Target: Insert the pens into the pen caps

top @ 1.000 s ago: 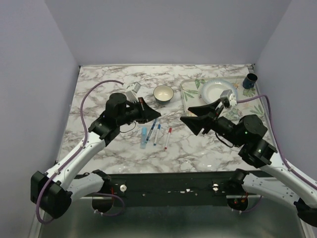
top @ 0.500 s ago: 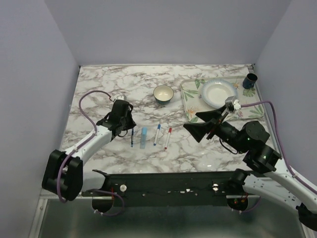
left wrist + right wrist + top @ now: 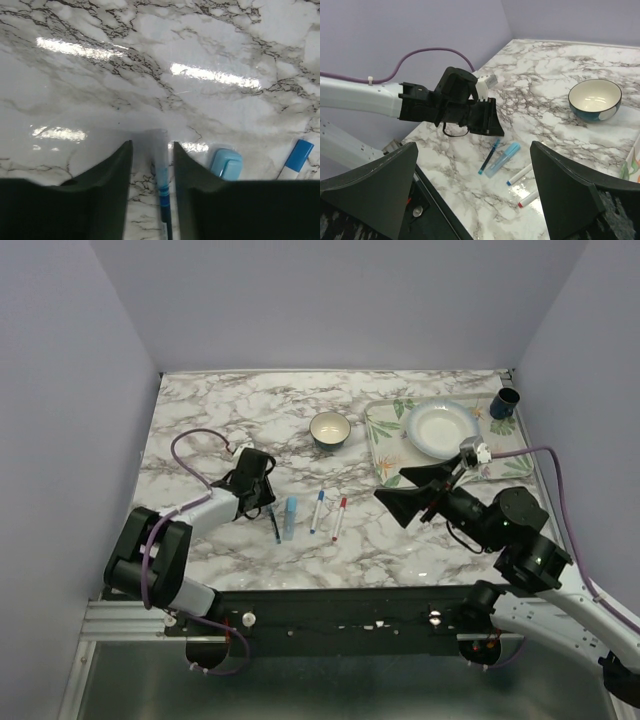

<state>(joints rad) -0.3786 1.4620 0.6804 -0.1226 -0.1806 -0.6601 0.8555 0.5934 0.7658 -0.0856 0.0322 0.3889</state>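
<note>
Four pens lie side by side on the marble table [image 3: 200, 420]. From the left they are a slim dark blue pen [image 3: 274, 525], a light blue highlighter [image 3: 290, 518], a white pen with a blue end [image 3: 317, 510] and a white pen with a red end [image 3: 339, 518]. My left gripper [image 3: 268, 502] sits low over the dark blue pen's far end. Its jaws are apart and the pen [image 3: 163, 200] lies loose on the table between them, with the highlighter [image 3: 226, 163] just to the right. My right gripper [image 3: 390, 485] hovers wide open right of the pens, holding nothing. No separate pen caps are in view.
A small bowl [image 3: 330, 428] stands behind the pens. At the back right, a floral tray [image 3: 385, 455] carries a white plate [image 3: 440, 427], and a dark blue cup [image 3: 505, 402] stands in the corner. The left arm's purple cable [image 3: 195, 440] loops over the table.
The left arm swung left and down, laid the dark blue pen on the table beside the highlighter, and its jaws parted. The right gripper opened wider and drew back slightly.
</note>
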